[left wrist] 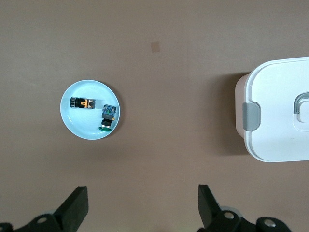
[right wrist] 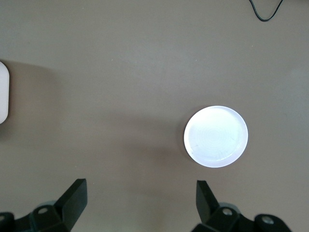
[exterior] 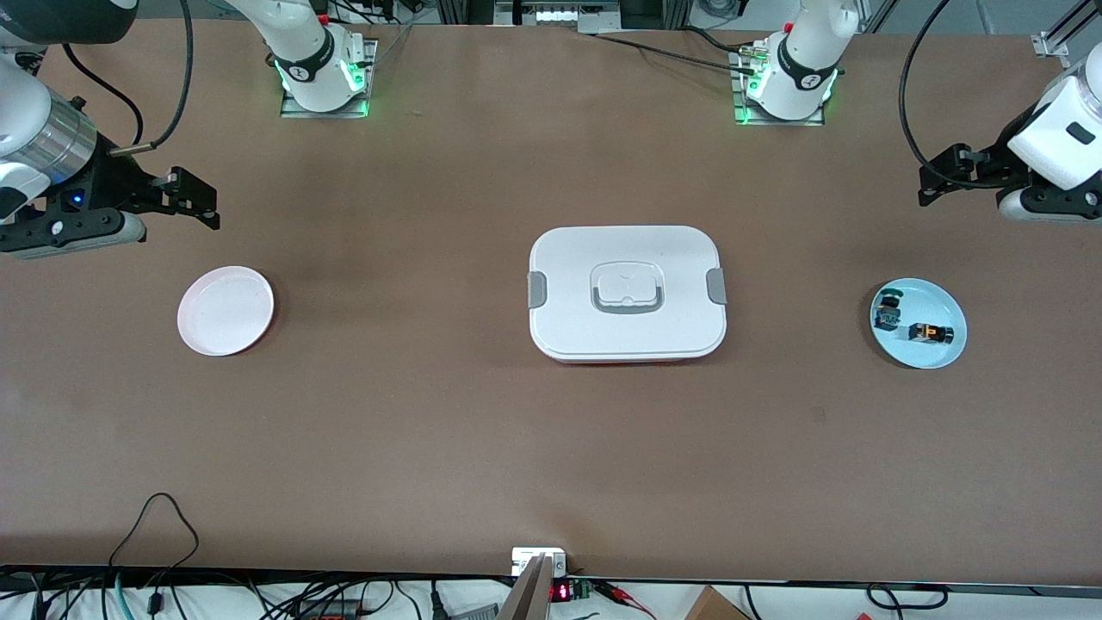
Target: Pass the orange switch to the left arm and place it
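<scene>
The orange switch point(exterior: 931, 332) point(left wrist: 83, 103), a tiny black block with a glowing orange middle, lies on a light blue plate point(exterior: 940, 303) point(left wrist: 87, 128) toward the left arm's end of the table. My left gripper point(exterior: 938, 176) point(left wrist: 143, 191) hangs open and empty over bare table, apart from that plate. The white lidded box point(exterior: 627, 293) point(left wrist: 280, 116) stands in the middle of the table. My right gripper point(exterior: 196, 200) point(right wrist: 140, 183) hangs open and empty over the table toward the right arm's end.
A small dark switch with teal-green parts point(exterior: 887, 312) point(left wrist: 108, 117) shares the blue plate. An empty white plate point(exterior: 225, 310) point(right wrist: 216, 137) lies toward the right arm's end. The box's edge point(right wrist: 3, 92) shows in the right wrist view. Cables run along the table's front edge.
</scene>
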